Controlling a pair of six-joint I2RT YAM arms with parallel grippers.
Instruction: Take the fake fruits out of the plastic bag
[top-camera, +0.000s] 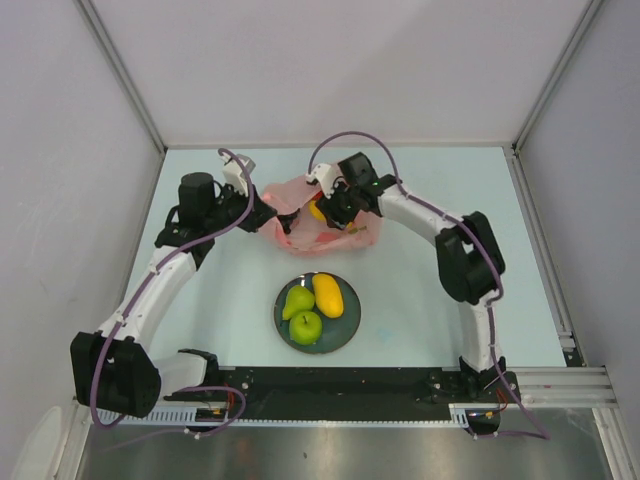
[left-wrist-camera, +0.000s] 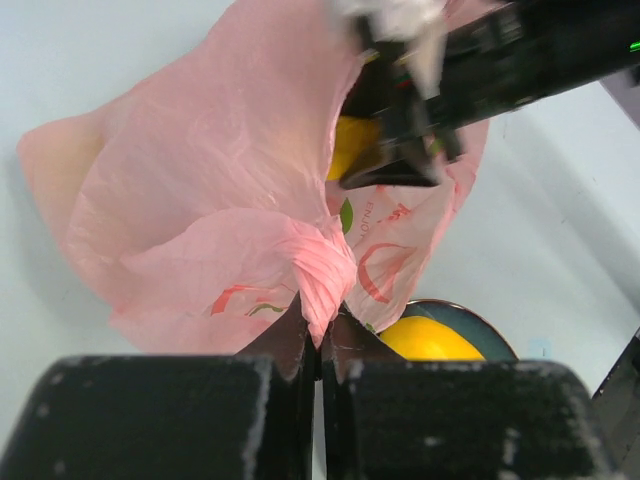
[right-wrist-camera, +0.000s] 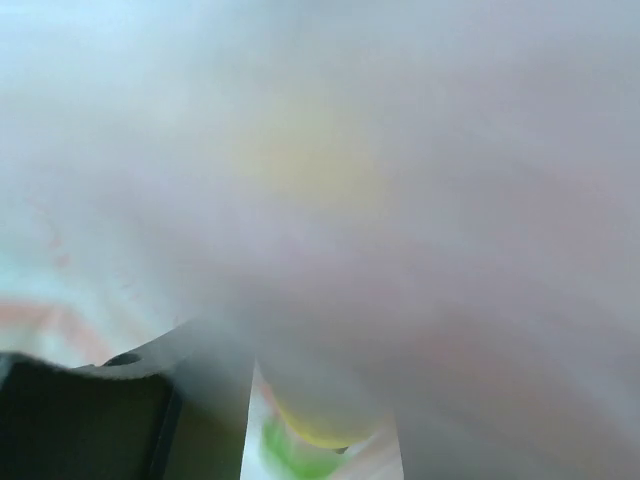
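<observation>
Pinching a twisted fold of the thin translucent pink plastic bag (left-wrist-camera: 230, 200), the left claw (left-wrist-camera: 320, 325) has its two black fingers pressed together on the film at the bag's left edge. The bag lies crumpled on the pale blue desk (top-camera: 410, 320), between the two arms and just behind a dark round plate (top-camera: 343, 331).

The right claw (top-camera: 328, 207) reaches into the bag's open mouth from the right. A yellow plastic fruit (left-wrist-camera: 352, 145) sits inside the bag at its fingers. Whether the claw grips it cannot be told, because pink film fogs the right wrist view, leaving only a yellow-green blur between the fingers.

On the plate lie a glossy green pear (top-camera: 297, 300), a yellow-orange mango-like piece (top-camera: 328, 294) and a round green apple (top-camera: 306, 326), all touching.
</observation>
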